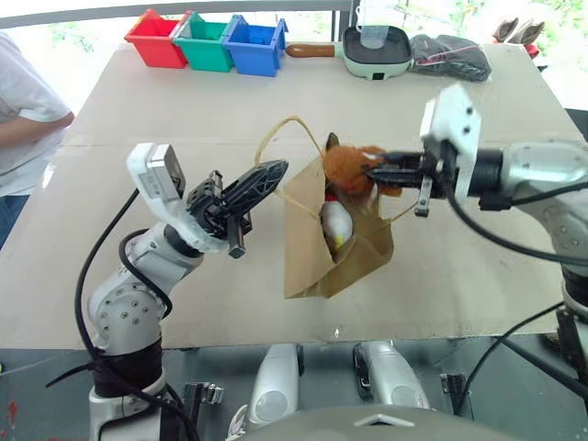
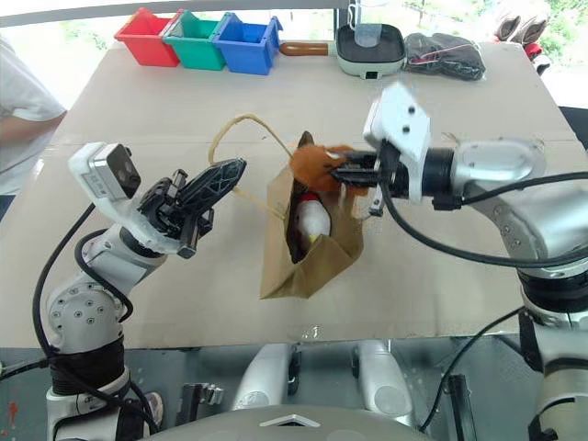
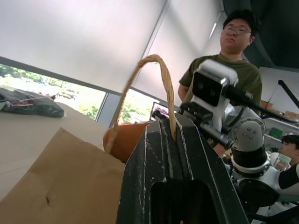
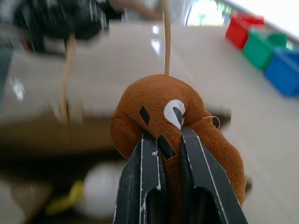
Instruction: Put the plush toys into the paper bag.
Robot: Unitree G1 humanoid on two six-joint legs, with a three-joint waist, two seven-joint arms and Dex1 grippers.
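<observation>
The brown paper bag stands tilted in the middle of the table, its mouth open upward. My left gripper is shut on one tan loop handle and holds that side up. The white chicken plush lies inside the bag. At the bag's mouth my right gripper is shut on the round brown plush. The right wrist view shows the blue-white mark on the brown toy, with the white chicken below it.
Red, green and blue bins line the table's far edge. Beside them sit a pale green pan and a black cloth. One person stands at the left edge, another behind the robot.
</observation>
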